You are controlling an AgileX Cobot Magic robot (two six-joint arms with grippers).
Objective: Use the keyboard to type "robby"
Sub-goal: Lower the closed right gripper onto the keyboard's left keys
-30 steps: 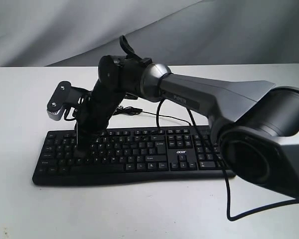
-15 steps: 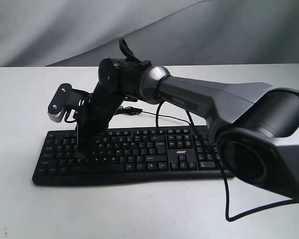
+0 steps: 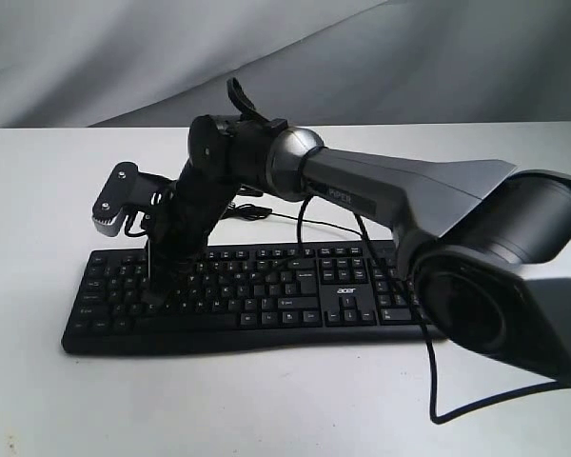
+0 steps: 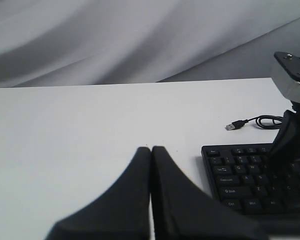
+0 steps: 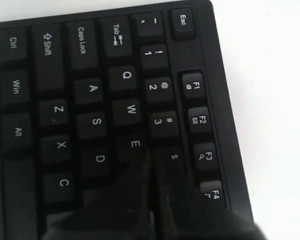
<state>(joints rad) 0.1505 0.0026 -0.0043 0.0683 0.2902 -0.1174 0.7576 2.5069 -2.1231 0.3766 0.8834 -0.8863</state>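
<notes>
The black keyboard (image 3: 266, 303) with white legends and the "acer" logo lies across the white table. My right arm reaches over it to its left part. The right gripper (image 3: 153, 284) is shut, its tips pointing down at the upper letter rows. In the right wrist view the shut tips (image 5: 151, 156) lie just past the E key (image 5: 134, 144), beside the 4 key, and hide the keys beneath; contact cannot be told. My left gripper (image 4: 151, 149) is shut and empty over bare table, off the Esc end of the keyboard (image 4: 240, 175).
The keyboard's thin cable ends in a loose USB plug (image 4: 233, 126) on the table behind it. A black arm cable (image 3: 433, 381) loops down over the keyboard's number-pad end to the table front. A grey backdrop hangs behind the table edge.
The right arm's wrist has shifted slightly downward and its forearm has turned a little. The shut tips stay over the same upper-left keys.
</notes>
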